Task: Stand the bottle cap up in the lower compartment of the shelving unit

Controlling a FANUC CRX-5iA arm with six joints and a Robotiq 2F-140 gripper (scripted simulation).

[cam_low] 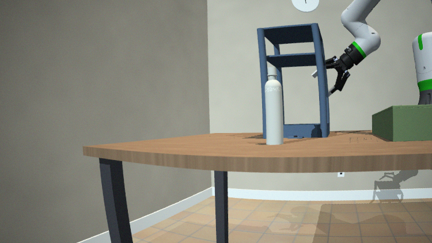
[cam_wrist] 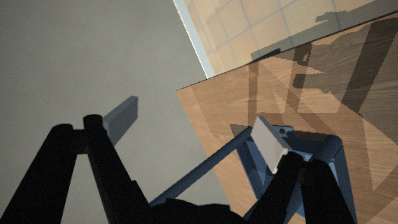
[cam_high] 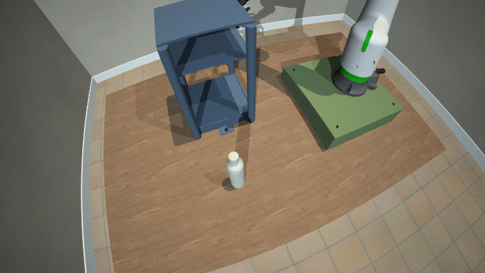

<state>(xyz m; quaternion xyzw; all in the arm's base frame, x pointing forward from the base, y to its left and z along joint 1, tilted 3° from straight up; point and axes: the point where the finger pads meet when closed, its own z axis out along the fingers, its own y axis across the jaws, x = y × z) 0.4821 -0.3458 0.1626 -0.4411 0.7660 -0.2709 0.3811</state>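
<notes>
A white bottle [cam_high: 236, 171] [cam_low: 273, 114] with a pale cap stands upright on the wooden table [cam_high: 162, 210] [cam_low: 196, 149], in front of the blue shelving unit [cam_high: 200, 20] [cam_low: 322, 99]. The unit's lower compartment floor [cam_high: 213, 101] is bare. My gripper [cam_low: 322, 82] [cam_wrist: 197, 116] is open and empty. It hangs in the air by the unit's upper part, about level with the middle shelf and far from the bottle. In the wrist view, one post of the unit [cam_wrist: 210, 167] shows between the fingers. In the top view the picture's upper edge cuts off most of the gripper.
The arm [cam_high: 366, 44] rises from a green base block [cam_high: 339, 108] [cam_low: 401, 124] on the table to the right of the unit. Walls stand close behind the table. The table edge curves round in front of the bottle.
</notes>
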